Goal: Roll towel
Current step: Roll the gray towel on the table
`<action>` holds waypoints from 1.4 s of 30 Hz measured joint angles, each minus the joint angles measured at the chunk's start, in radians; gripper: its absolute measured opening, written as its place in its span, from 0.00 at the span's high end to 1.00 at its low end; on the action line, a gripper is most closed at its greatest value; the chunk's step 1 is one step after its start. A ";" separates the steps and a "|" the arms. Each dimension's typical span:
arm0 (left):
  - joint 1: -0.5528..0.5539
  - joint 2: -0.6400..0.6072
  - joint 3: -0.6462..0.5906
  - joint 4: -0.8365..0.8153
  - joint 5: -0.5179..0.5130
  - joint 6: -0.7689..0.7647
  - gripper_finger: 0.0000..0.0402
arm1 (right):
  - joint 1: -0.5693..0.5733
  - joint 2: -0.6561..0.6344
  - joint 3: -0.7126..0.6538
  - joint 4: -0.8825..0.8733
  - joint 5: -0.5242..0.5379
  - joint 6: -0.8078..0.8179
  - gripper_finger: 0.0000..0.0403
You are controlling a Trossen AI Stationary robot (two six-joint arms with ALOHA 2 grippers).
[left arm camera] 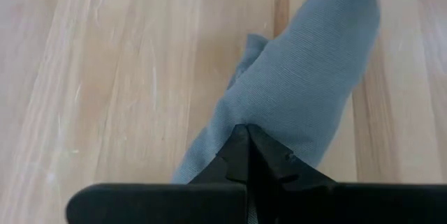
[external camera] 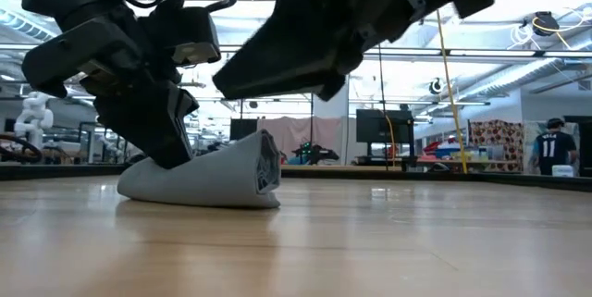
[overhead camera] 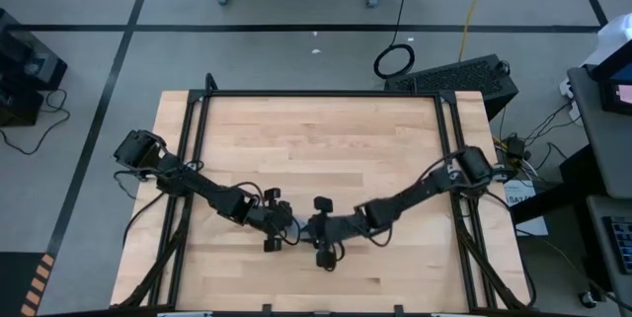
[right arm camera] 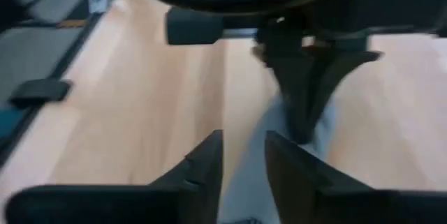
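The grey-blue towel (external camera: 205,182) lies rolled into a short bundle on the wooden table, near its front middle. Its long side rests on the wood, and one end is raised, with a label showing. In the high view both grippers cover it. My left gripper (external camera: 172,154) stands on the towel's lower end with its fingers shut (left arm camera: 244,139). My right gripper (external camera: 233,82) hangs open just above the raised end, clear of it. In the right wrist view (right arm camera: 244,160) its fingers stand apart, and the towel (right arm camera: 328,132) lies ahead under my left gripper. My left gripper has its fingertips closed on the top of the roll (left arm camera: 260,116), near the end that lies flat. The fingers come from above, slanting down. Whether cloth is pinched between the tips I cannot tell; the fingers hide it. The towel lies on the table under them.
Bare wood lies all around the towel. Black frame rails (overhead camera: 316,93) run along the table's far edge and both sides. Both arms meet near the front middle (overhead camera: 298,226). A person (external camera: 552,149) stands far off in the room behind.
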 joint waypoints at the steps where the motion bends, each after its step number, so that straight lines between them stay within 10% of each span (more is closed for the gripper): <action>1: 0.000 0.000 0.000 0.001 0.000 0.000 1.00 | 0.014 0.005 0.000 0.003 0.053 0.006 0.76; 8: -0.001 0.000 0.000 0.004 0.004 -0.036 1.00 | 0.064 0.077 0.000 0.128 0.218 0.036 0.98; 19: -0.002 0.001 0.000 0.006 0.008 -0.060 1.00 | 0.069 0.250 0.000 0.331 0.390 0.083 0.99; 42: -0.137 -0.145 -0.147 -0.007 -0.188 -0.022 1.00 | 0.058 0.265 0.001 0.291 0.366 0.164 1.00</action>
